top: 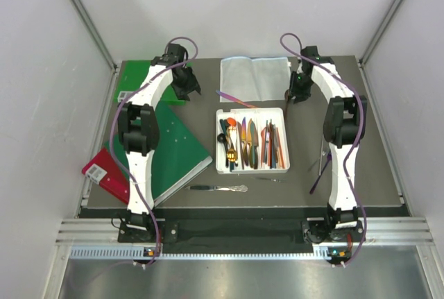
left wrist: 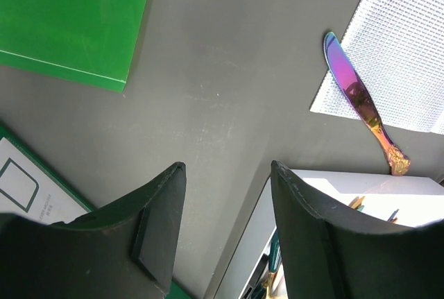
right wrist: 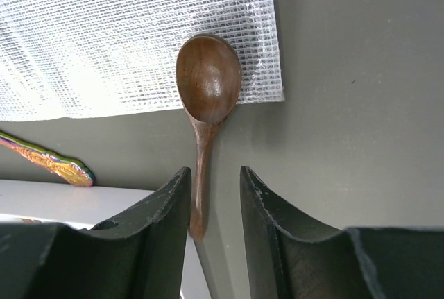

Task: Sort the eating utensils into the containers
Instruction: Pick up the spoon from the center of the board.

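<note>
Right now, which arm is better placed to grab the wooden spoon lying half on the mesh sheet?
Right. The right gripper is open, with a finger on either side of the wooden spoon's handle. The left gripper hovers open over bare table, nearer the iridescent knife.

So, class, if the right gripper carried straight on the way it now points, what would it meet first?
Probably the brown wooden spoon: its handle lies between the open fingers of the right gripper, bowl on the white mesh sheet. How far below is unclear.

A robotics lab cell: white panel walls [top: 41, 105], aluminium rails [top: 243, 230], dark table [top: 374, 174].
</note>
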`<action>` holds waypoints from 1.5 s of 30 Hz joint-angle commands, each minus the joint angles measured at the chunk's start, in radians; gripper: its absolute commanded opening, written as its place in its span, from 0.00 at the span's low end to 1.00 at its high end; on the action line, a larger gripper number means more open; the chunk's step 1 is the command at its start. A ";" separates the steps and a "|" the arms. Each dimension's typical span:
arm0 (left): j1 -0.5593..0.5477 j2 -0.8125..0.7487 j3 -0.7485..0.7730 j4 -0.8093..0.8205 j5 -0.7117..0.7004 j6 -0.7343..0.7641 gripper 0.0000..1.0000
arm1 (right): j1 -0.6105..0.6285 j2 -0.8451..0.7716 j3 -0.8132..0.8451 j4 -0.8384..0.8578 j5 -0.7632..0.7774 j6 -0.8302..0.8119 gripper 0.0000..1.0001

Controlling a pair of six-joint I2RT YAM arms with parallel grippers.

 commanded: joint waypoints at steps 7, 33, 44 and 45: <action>-0.004 0.002 0.044 -0.021 -0.005 0.000 0.57 | 0.029 0.022 0.098 -0.036 -0.011 0.011 0.35; -0.004 0.005 0.044 -0.022 -0.003 0.005 0.58 | 0.054 0.074 0.049 -0.090 0.101 -0.011 0.35; -0.004 0.005 0.049 -0.024 0.003 0.004 0.57 | 0.059 0.090 0.029 -0.122 0.173 -0.041 0.00; -0.004 0.005 0.050 -0.024 0.003 0.002 0.57 | 0.057 0.078 0.008 -0.119 0.178 -0.043 0.00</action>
